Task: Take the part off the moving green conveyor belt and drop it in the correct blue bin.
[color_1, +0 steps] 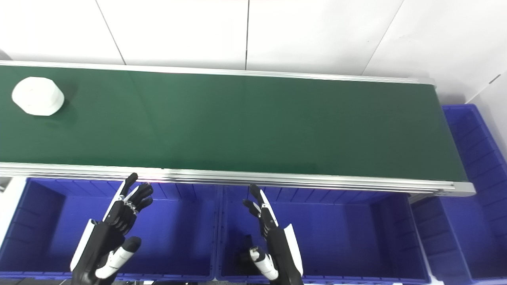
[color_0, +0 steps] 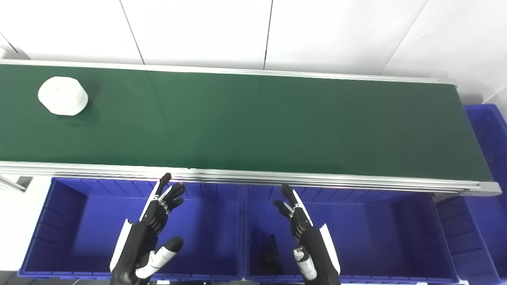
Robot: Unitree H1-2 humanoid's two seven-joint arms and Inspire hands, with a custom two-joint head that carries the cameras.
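A white hexagonal part [color_0: 63,95] lies on the green conveyor belt [color_0: 253,122] at its far left; it also shows in the right eye view [color_1: 38,101]. My left hand [color_0: 152,227] is open and empty, hovering above the left blue bin [color_0: 59,221] just in front of the belt's near rail. My right hand [color_0: 303,233] is open and empty above the middle blue bin [color_0: 376,233]. Both hands are far from the part. A dark object [color_0: 270,253] lies on the floor of the middle bin.
A third blue bin [color_0: 489,158] stands past the belt's right end. The belt's aluminium rail [color_0: 277,178] runs between my hands and the belt. A white wall stands behind the belt.
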